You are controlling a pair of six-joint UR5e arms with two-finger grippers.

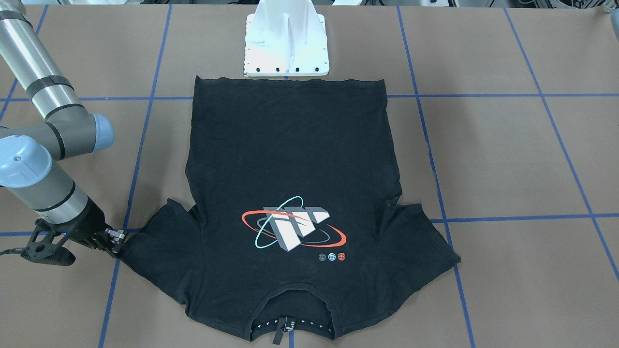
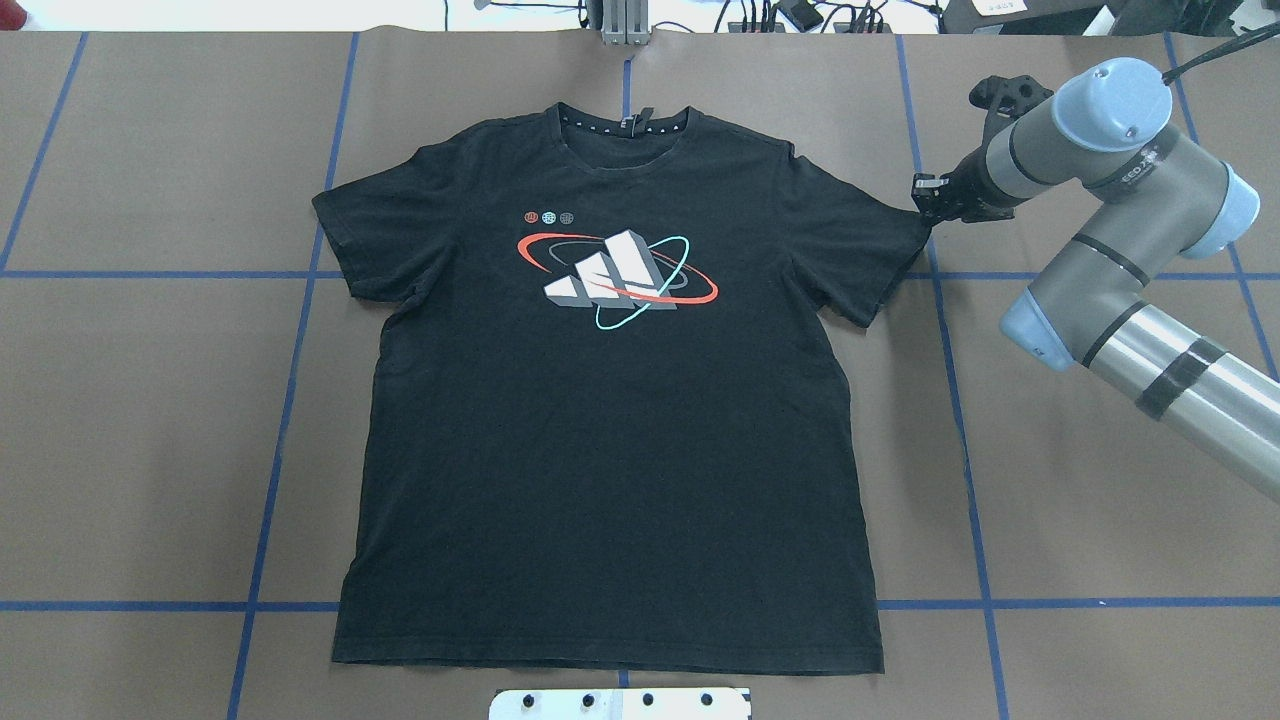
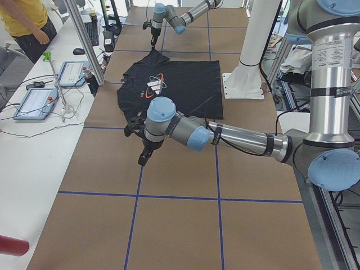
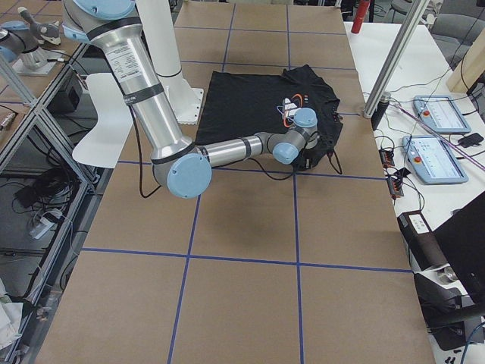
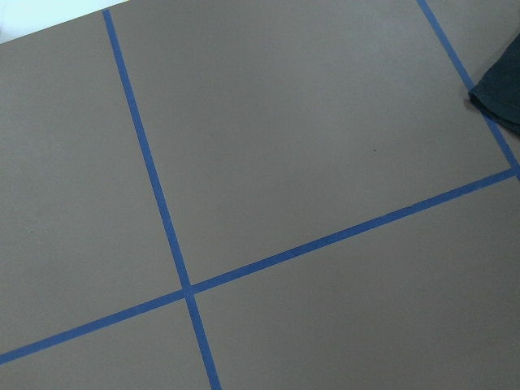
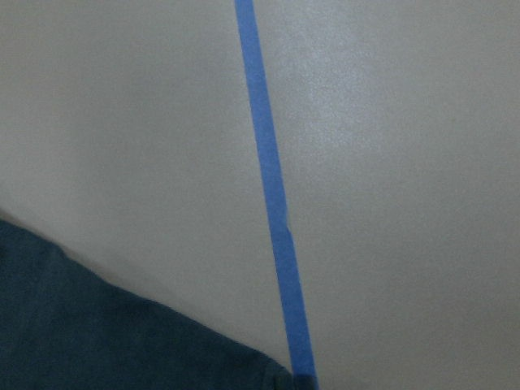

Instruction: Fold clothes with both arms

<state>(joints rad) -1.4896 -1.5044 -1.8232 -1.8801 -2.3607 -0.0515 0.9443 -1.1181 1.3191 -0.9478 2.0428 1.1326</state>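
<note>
A black short-sleeved T-shirt point(image 2: 610, 450) with a red, teal and white orbit graphic lies flat, face up, on the brown paper-covered table point(image 2: 1080, 520). Its collar points away from the white mounting base point(image 1: 287, 43). The black 2-finger right gripper point(image 2: 926, 204) sits low at the corner of 1 sleeve, fingers close together. I cannot tell whether they pinch the cloth. The left gripper point(image 3: 144, 157) hangs over bare paper near the other sleeve, apart from it. I cannot tell how far open it is.
</note>
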